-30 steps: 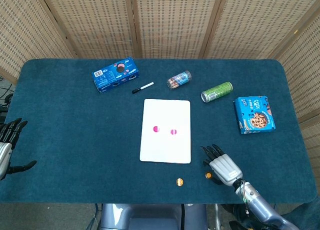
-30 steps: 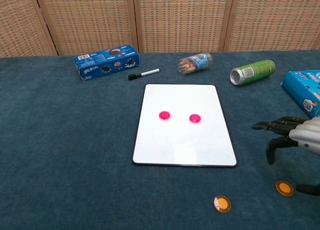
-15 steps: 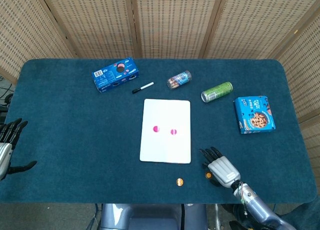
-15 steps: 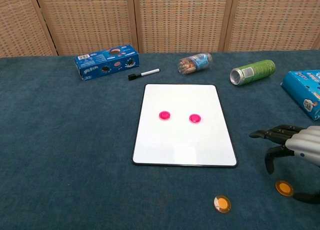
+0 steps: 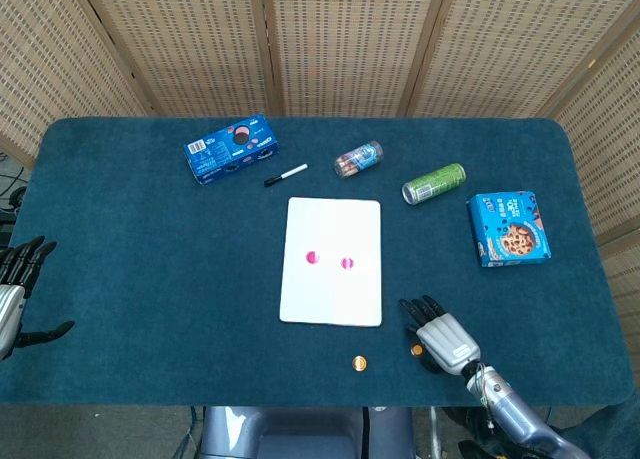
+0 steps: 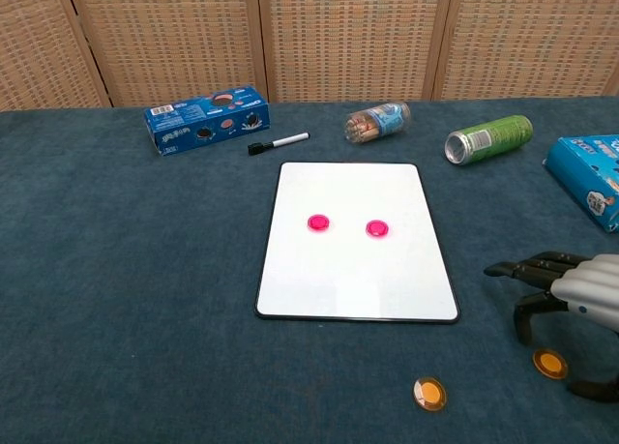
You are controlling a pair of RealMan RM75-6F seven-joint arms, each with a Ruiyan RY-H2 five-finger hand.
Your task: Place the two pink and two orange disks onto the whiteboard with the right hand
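Nearest, two flat round orange disks lie on the blue-carpeted table (image 6: 116, 299): one (image 6: 428, 394) apart, the other (image 6: 550, 364) under the right robot hand (image 6: 571, 291), whose spread fingers arch over it, holding nothing. Farther, two round pink disks (image 6: 318, 222) (image 6: 377, 228) sit on the rectangular whiteboard (image 6: 353, 270).

Matt blue cloth table (image 5: 150, 269), glossy smooth whiteboard (image 5: 332, 289).

Table (image 5: 120, 279) covered in dark teal cloth, backed by folding woven-cane screens (image 5: 340, 39) framed in wood, lit evenly throughout
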